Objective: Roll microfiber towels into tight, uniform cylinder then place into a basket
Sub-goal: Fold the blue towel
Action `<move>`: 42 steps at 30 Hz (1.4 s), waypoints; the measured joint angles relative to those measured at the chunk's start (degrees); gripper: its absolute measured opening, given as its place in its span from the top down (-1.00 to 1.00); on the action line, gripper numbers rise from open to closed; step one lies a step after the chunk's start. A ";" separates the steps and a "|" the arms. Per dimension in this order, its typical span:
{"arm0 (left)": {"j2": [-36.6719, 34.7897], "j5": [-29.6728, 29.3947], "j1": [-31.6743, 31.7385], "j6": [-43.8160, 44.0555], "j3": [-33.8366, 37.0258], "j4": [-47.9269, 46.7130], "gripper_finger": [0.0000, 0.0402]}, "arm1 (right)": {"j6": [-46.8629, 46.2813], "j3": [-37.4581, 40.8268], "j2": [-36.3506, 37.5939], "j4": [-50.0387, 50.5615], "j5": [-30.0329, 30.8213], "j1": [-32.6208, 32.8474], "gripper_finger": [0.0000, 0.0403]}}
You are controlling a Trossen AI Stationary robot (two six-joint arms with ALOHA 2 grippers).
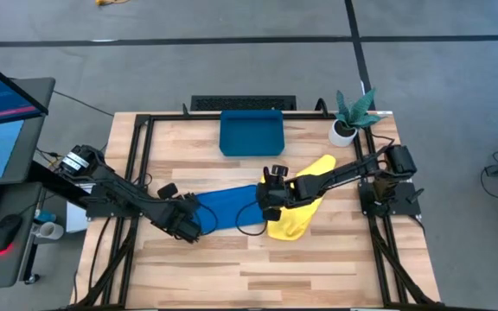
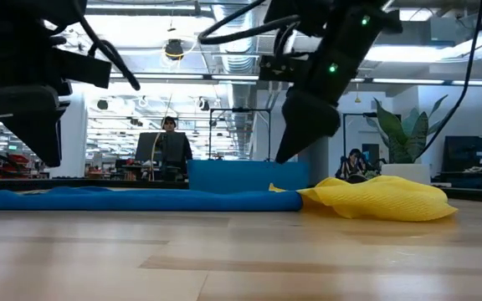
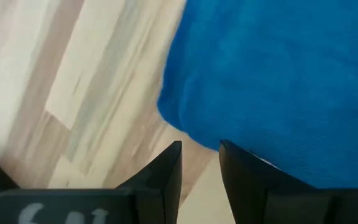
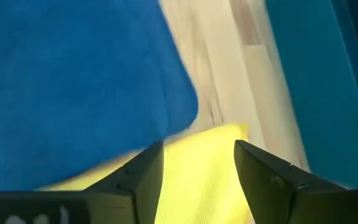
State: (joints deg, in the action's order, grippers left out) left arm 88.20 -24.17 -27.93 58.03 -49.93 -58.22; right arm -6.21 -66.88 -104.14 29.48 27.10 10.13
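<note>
The blue microfiber towel (image 1: 227, 207) lies spread flat in the middle of the table. The yellow towel (image 1: 305, 212) lies crumpled at its right end, and their edges meet there (image 4: 185, 134). My left gripper (image 3: 201, 165) hovers open just above the blue towel's far left corner, with nothing between its fingers. My right gripper (image 4: 197, 162) hovers open above the spot where the yellow towel meets the blue one's right end. In the low view both grippers (image 2: 47, 155) (image 2: 287, 155) hang clear of the cloth. The dark-blue basket (image 1: 251, 131) stands at the far edge.
A small white pot with a green plant (image 1: 348, 117) stands at the far right corner, right of the basket. Bare wood lies along the near edge (image 1: 258, 268). Beyond the table's left side are a monitor, a keyboard and a mouse (image 1: 7, 229).
</note>
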 joint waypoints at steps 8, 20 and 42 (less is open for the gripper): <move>-1.72 2.63 -4.96 0.81 -1.36 4.85 0.50 | -6.31 -7.94 0.07 26.12 0.05 2.29 0.09; -12.22 -9.20 -14.51 10.01 -0.02 6.81 0.50 | -13.17 -1.87 18.95 28.28 1.69 11.37 0.26; -5.03 -4.52 0.35 -11.55 16.92 57.87 0.50 | 5.02 16.86 26.96 -13.33 1.56 4.82 0.29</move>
State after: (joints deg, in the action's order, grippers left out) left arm 83.17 -28.69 -27.58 46.48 -33.01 -0.35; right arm -1.18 -50.03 -77.17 16.15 28.66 14.95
